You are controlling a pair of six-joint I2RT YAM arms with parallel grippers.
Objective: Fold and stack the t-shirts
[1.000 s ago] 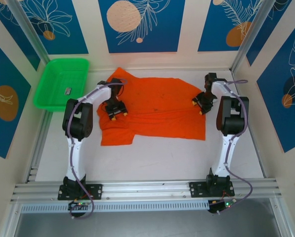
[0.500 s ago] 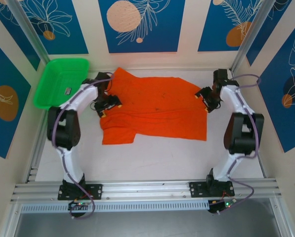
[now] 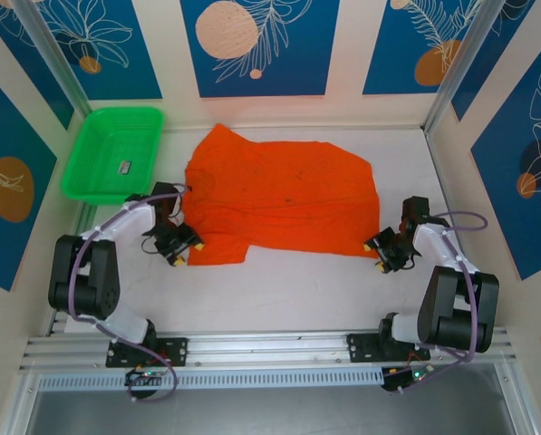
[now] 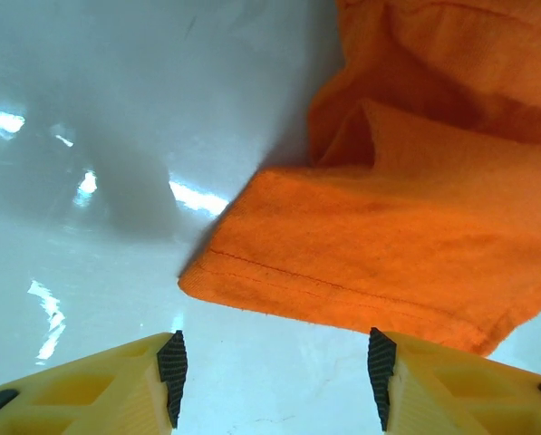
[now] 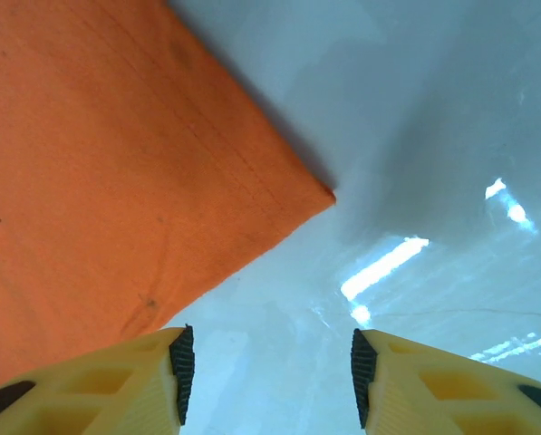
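Left pincer [image 3: 177, 249] sits low at the near left of the orange t-shirt [image 3: 284, 195], jaws partly apart and holding nothing. Its arm is folded, with the elbow swung out toward the table's [image 3: 279, 290] left edge and the forearm reaching right toward the shirt's sleeve. In the left wrist view, the left pincer's [image 4: 275, 367] yellow fingers [image 4: 98, 385] frame bare white table, and the sleeve hem of the t-shirt [image 4: 415, 245] lies just ahead of them, outside the gap. At the far left, behind this arm, a green tray [image 3: 80, 172] rests well apart from the shirt. The shirt is spread across the middle of the table, flat but rumpled at its left. Right pincer [image 3: 383, 254] hovers beside the shirt's near right corner, its arm bent low with the forearm pointing left. In the right wrist view, the right pincer [image 5: 265, 362] is also partly open and empty, with the t-shirt's [image 5: 98, 181] corner just ahead.
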